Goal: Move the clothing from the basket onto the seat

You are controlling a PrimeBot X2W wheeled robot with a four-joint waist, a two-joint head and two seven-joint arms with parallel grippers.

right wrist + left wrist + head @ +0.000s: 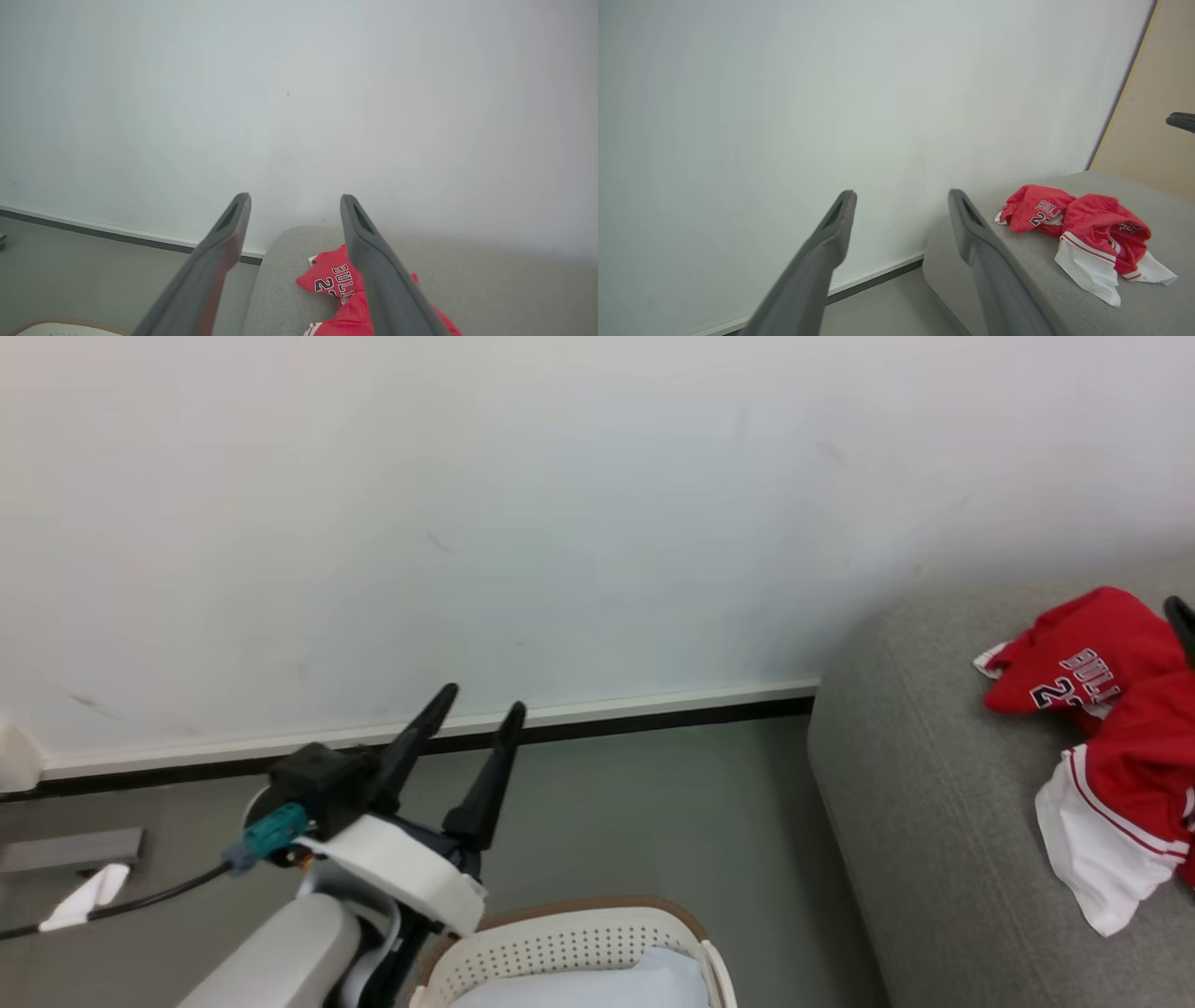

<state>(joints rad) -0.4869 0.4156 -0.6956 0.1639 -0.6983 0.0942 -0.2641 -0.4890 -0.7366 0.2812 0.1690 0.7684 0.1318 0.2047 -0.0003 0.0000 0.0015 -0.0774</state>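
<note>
Left gripper (481,700) is closest in the head view, raised over the floor (653,803) just above and left of the basket (560,943), fingers spread, nothing between them. Left wrist view agrees: left gripper (902,193) points at the white wall (784,93), with a clear gap between the fingers. A black cable with a teal connector (271,831) runs off its wrist, and a white scrap (89,896) hangs on that cable. Basket is the cream perforated one with a brown rim, on the floor at the bottom edge, well apart from the sofa (915,784). Something pale bluish-white (607,980) sits inside it; can't tell what. No red shows in the visible part of the basket. Clothing (1111,709) is on the sofa seat, crumpled in one pile near the rounded arm: a red jersey with white-and-navy "BULL" lettering and a "2", touching a second red piece with a white panel and stripe trim. Same pile in the left wrist view (1087,219), lying on the grey sofa (1157,308). Right gripper (294,196) has its fingers apart and empty, above the sofa (490,280), with the clothing (331,280) lying below its fingers. Basket rim (60,323) shows at the lower left of the right wrist view. A dark baseboard (653,714) runs along the foot of the wall.
</note>
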